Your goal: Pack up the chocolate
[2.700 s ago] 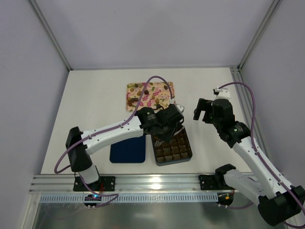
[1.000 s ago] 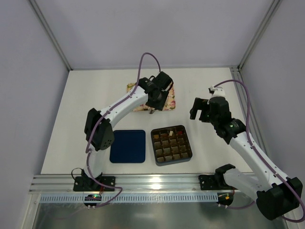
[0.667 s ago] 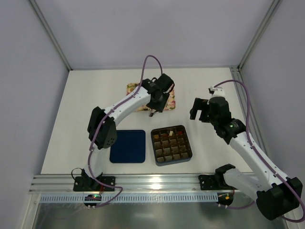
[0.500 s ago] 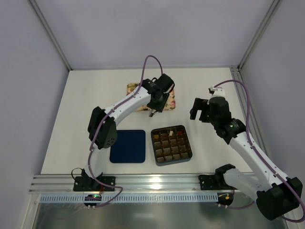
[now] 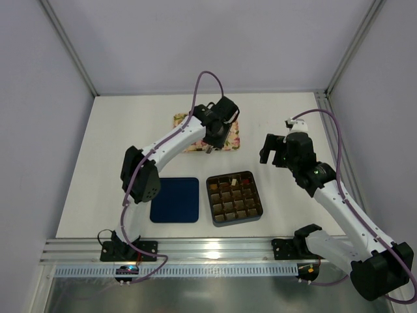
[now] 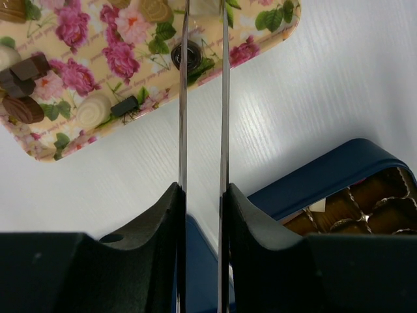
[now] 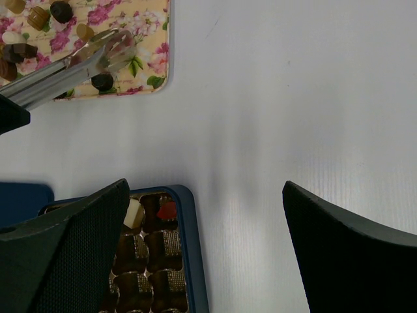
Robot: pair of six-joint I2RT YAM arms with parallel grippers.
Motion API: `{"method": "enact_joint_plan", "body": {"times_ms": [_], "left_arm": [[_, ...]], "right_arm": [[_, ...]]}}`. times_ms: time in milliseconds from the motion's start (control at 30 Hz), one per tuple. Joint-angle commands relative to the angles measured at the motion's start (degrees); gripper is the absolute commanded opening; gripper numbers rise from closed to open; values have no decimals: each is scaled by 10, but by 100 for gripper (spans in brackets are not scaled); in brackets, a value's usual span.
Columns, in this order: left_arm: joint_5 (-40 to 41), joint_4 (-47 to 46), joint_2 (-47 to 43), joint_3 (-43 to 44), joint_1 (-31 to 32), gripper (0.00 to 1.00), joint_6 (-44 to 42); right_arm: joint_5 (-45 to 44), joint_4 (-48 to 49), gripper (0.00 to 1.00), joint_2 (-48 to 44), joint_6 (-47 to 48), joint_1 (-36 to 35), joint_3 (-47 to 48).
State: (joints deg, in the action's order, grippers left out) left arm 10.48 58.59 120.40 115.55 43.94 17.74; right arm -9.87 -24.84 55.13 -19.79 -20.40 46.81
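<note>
Left fingers (image 6: pixel 156 228) are clenched on slim metal tongs (image 6: pixel 182 117), whose tips extend past a round dark chocolate (image 6: pixel 193 57) on the floral tray (image 6: pixel 260 29). Other chocolates (image 7: pixel 163 244) sit in the blue gridded box (image 7: pixel 192 261). Right fingers (image 7: pixel 339 248) are spread wide above the white worktop (image 7: pixel 273 98).

Our left arm (image 5: pixel 171 140) reaches toward the tabletop's (image 5: pixel 124 143) far edge, left gripper (image 5: pixel 208 149) pointing down, fingers (image 6: pixel 182 98) narrowly apart. Our right gripper (image 5: pixel 272 155) hovers wide open, right of middle.
</note>
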Motion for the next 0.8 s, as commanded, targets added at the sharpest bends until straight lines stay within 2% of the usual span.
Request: {"method": "enact_joint_plan", "body": {"times_ms": [0, 333, 533, 767], "left_arm": [[14, 0, -9, 43, -5, 30, -5], [12, 21, -25, 55, -8, 29, -2], [-13, 14, -89, 1, -7, 29, 12], [-34, 7, -191, -101, 7, 29, 34]], "right_arm": [[-2, 18, 100, -10, 3, 3, 0], [-4, 18, 100, -11, 2, 4, 0], [-8, 20, 100, -6, 3, 5, 0], [-9, 25, 100, -2, -3, 7, 0]]}}
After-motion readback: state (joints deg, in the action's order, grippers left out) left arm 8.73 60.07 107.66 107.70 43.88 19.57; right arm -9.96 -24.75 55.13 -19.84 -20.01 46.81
